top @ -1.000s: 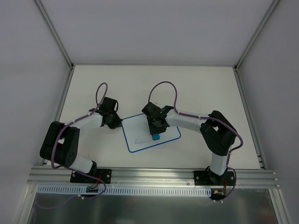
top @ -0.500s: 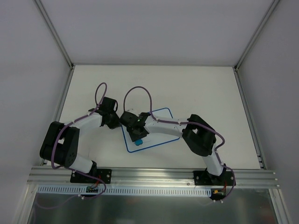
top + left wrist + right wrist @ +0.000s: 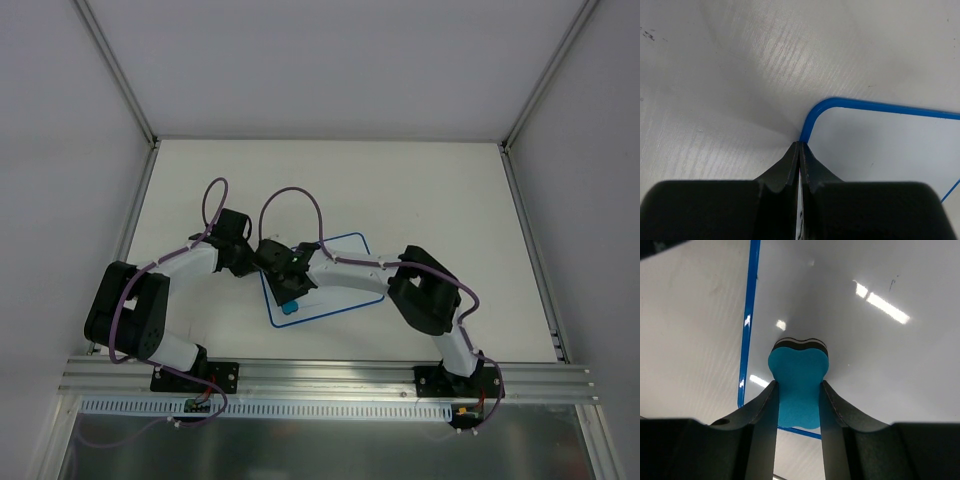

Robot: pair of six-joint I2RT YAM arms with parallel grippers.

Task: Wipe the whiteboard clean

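The whiteboard point(image 3: 345, 250) lies flat on the table, white with a thin blue border, and my right arm crosses over it. My right gripper point(image 3: 291, 298) is shut on a bright-blue eraser point(image 3: 290, 309) at the board's near left corner. In the right wrist view the eraser point(image 3: 798, 382) sits between the fingers of the right gripper point(image 3: 798, 392), pressed down on the whiteboard point(image 3: 880, 350) beside its border. A tiny dark mark point(image 3: 892, 284) shows farther off. My left gripper point(image 3: 799, 146) is shut, its tips touching the blue edge of the whiteboard point(image 3: 880, 145) near a rounded corner.
The white table point(image 3: 420, 190) is closed in by grey walls with metal posts at the back corners. An aluminium rail point(image 3: 320, 380) carrying both arm bases runs along the near edge. Purple cables loop above both wrists.
My right arm has swept the eraser leftward across the board, from its middle right to the near left corner. The thin line near the board's front is mostly gone. The left arm has stayed still.
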